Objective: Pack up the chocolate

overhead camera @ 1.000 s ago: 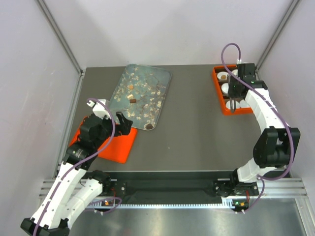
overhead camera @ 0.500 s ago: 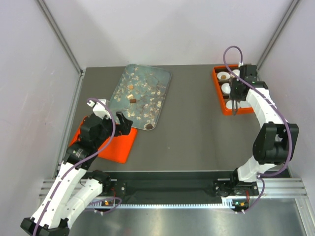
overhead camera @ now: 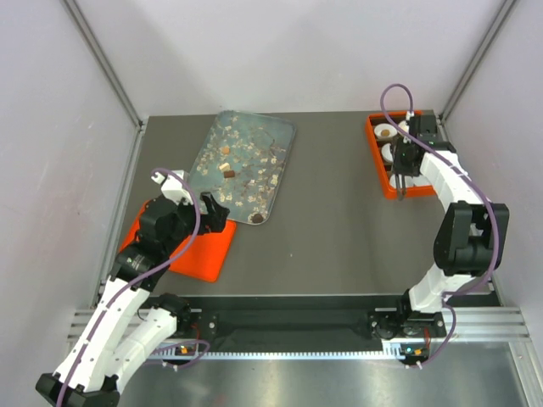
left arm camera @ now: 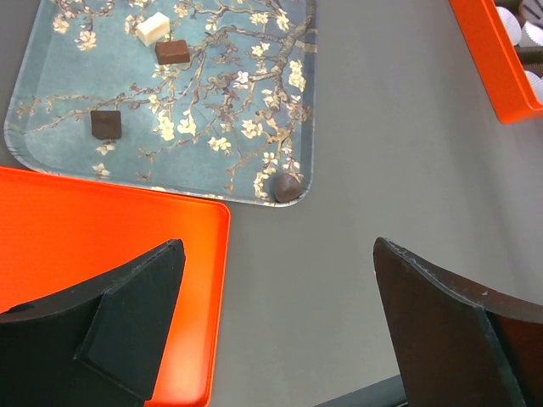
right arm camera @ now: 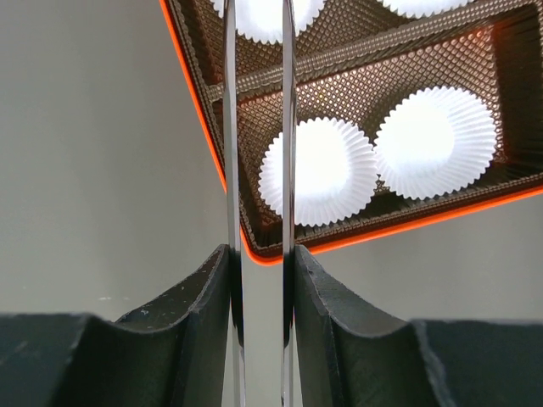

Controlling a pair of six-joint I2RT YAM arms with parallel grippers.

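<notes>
The chocolate lies as small brown lumps on a floral tray [overhead camera: 246, 161]: one square piece [left arm camera: 172, 52], another [left arm camera: 106, 124], and a round one [left arm camera: 287, 187] at the tray's corner. One more chocolate [overhead camera: 384, 131] sits in a paper cup in the orange box [overhead camera: 383, 170]. My right gripper [right arm camera: 259, 271] is shut on thin metal tongs [right arm camera: 230, 127], whose blades reach over the box's corner; their tips are out of view. White fluted cups [right arm camera: 318, 170] in the box stand empty. My left gripper [left arm camera: 276, 322] hangs open with nothing between its fingers, beside the tray.
A flat orange lid [left arm camera: 85, 229] lies under my left gripper, touching the floral tray's near edge. A white lump [left arm camera: 153, 28] sits among the chocolates. The box is split into compartments with a dark patterned liner [right arm camera: 441, 68]. Walls enclose the grey table on three sides.
My right gripper has moved down slightly at the box, carrying the tongs. The left arm has not moved.
</notes>
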